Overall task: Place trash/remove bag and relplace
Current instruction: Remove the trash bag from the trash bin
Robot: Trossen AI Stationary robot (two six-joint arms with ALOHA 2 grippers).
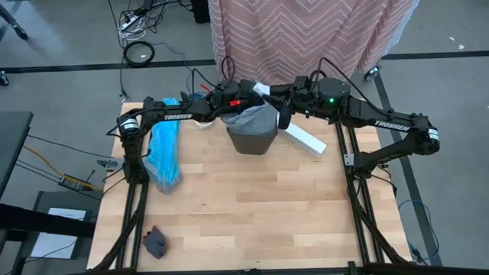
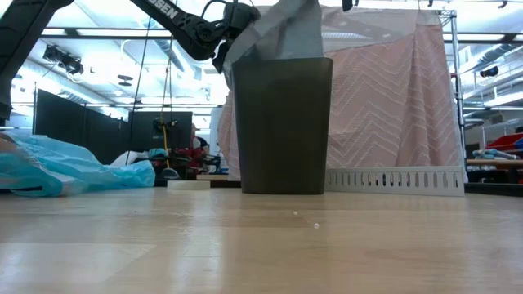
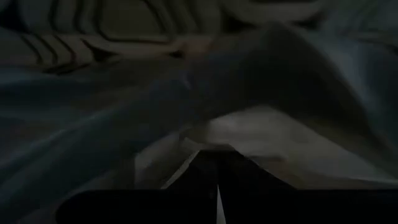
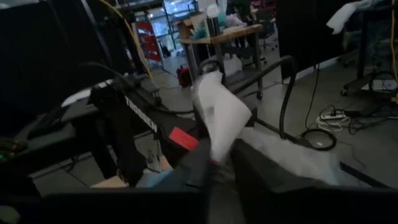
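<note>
Bin point(image 1: 252, 139) stands at table point(image 1: 252, 221) twelve o'clock, grey bag point(image 1: 256, 116) in it. Blue bag point(image 1: 164, 153) lies at bin's nine o'clock; long box point(image 1: 306, 138) at three; small object point(image 1: 156, 242) at table's seven.

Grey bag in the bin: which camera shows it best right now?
The high view: the grey bag sits bunched over the bin between both end effectors. The low view shows only its top above the rim; the left wrist sees dim folds; the right wrist, a pinched strip.

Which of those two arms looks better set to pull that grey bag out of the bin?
Probably the left: the left gripper is shut in the grey bag's folds above the bin. The right gripper's hold is unclear.
</note>
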